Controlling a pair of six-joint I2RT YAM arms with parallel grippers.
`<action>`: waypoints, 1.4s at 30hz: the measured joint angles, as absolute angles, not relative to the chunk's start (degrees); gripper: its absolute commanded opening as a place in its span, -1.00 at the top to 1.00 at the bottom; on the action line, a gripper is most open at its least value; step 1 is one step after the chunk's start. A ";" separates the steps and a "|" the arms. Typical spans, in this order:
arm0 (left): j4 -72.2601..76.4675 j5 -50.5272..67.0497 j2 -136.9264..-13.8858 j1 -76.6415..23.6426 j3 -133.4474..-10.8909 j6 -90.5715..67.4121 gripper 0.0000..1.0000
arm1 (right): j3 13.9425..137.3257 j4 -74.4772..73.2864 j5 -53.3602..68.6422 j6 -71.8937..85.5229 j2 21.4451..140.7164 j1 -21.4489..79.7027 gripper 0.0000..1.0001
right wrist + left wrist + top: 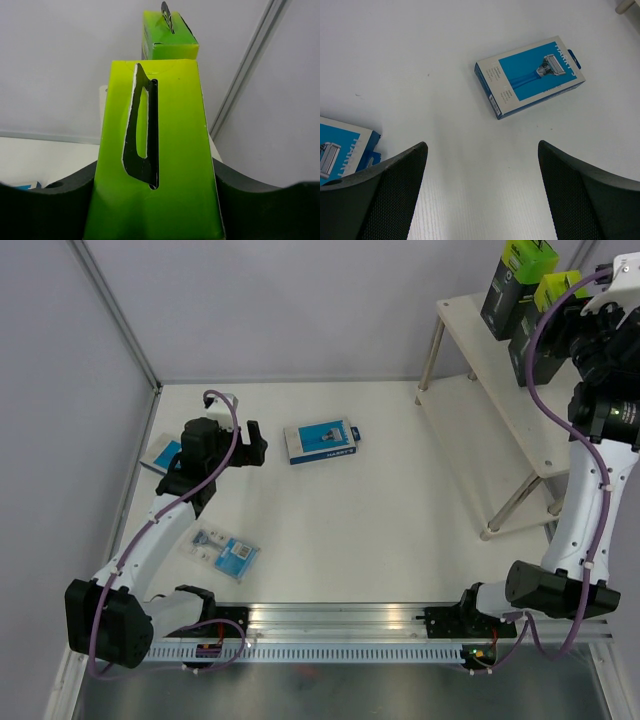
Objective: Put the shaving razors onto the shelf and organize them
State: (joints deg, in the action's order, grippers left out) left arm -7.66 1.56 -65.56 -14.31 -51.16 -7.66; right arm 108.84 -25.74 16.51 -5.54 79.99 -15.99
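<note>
Top external: shelf (465, 330) holds far box (510, 285) (right fingers (250, 205) clamp near box (165, 175)).

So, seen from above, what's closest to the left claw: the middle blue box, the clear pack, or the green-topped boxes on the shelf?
From the left gripper:
1. The blue box, just right of it, mid-table.
2. The clear pack, toward the front edge.
3. The green-topped boxes, far right, up on the shelf.
</note>
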 measured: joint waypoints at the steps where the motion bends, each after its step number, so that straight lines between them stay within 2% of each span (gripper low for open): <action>1: -7.64 1.56 -65.56 -14.31 -51.13 -7.66 -0.89 | 109.36 -25.71 18.59 -5.23 80.25 -17.21 0.40; 11: -7.66 1.52 -65.73 -14.28 -51.16 -7.62 -0.90 | 110.91 -20.80 43.57 3.97 87.09 -33.30 0.31; 19: -7.68 1.48 -67.11 -14.20 -51.16 -7.51 -0.90 | 112.27 -16.49 55.70 8.19 90.65 -34.17 0.24; 37: -7.70 1.56 -69.01 -13.89 -51.13 -6.28 -0.90 | 117.82 -21.39 55.44 2.98 94.30 -33.98 0.26; 42: -7.70 1.54 -69.04 -13.85 -51.16 -5.89 -0.90 | 119.87 -22.41 53.69 1.43 95.92 -33.10 0.17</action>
State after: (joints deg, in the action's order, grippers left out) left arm -7.70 1.54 -69.04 -13.85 -51.16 -5.89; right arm 119.87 -22.41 53.69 1.43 95.92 -33.10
